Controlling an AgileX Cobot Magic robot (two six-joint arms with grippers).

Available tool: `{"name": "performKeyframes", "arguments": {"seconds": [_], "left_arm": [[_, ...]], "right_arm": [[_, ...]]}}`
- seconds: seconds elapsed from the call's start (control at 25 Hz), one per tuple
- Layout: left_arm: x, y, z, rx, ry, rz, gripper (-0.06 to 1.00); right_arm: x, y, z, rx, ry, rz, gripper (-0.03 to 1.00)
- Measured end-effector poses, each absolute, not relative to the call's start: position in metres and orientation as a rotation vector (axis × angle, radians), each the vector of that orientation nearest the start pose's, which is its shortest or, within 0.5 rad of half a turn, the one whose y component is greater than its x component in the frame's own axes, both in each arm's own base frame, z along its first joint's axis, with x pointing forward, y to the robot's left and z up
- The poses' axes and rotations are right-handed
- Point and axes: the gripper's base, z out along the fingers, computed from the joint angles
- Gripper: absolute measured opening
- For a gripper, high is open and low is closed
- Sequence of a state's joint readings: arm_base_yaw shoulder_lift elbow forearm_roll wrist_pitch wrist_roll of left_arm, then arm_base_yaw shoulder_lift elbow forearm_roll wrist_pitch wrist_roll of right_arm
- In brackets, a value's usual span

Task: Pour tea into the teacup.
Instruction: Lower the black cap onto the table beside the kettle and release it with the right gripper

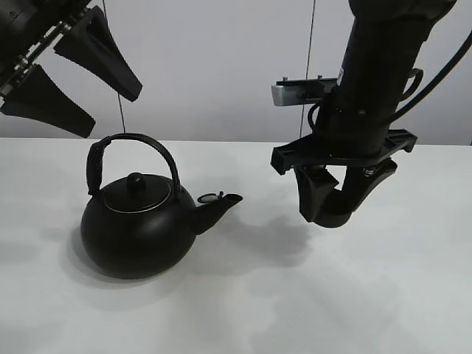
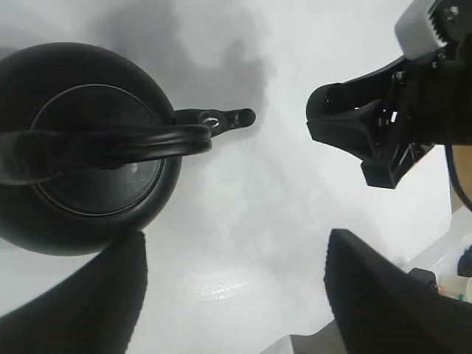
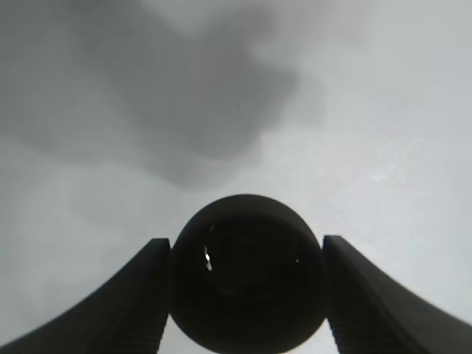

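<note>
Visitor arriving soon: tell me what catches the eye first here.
The big black kettle stands on the white table, left of centre, its spout pointing right. Right of the spout, the right gripper is shut on the small black teacup. The left gripper hangs open high above the kettle.

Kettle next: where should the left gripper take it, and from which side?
On the kettle, grip the arched handle at its crown, coming straight down from above with the open left gripper and its fingers straddling it. The handle stands upright over the lid, with open space beneath the arch.
</note>
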State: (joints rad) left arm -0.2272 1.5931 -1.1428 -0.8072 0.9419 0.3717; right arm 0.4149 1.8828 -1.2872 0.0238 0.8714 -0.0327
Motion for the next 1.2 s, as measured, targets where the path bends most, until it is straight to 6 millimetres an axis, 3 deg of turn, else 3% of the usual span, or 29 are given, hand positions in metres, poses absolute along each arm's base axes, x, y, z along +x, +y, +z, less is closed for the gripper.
{"name": "performKeyframes", "arguments": {"seconds": [0.32, 0.8, 0.92, 1.2], "left_arm": [[0.299, -0.124, 0.269, 0.26, 2.666, -0.966, 0.5], [0.299, -0.124, 0.269, 0.26, 2.666, -0.966, 0.5], [0.299, -0.124, 0.269, 0.26, 2.666, -0.966, 0.5], [0.299, -0.124, 0.269, 0.26, 2.666, -0.966, 0.5]], "right_arm": [[0.336, 0.15, 0.192, -0.625, 2.896, 0.091, 0.4], [0.335, 0.16, 0.193, -0.53, 2.897, 0.241, 0.4], [0.333, 0.169, 0.194, -0.552, 2.869, 0.269, 0.4], [0.314, 0.215, 0.196, -0.684, 2.775, 0.323, 0.4]]}}
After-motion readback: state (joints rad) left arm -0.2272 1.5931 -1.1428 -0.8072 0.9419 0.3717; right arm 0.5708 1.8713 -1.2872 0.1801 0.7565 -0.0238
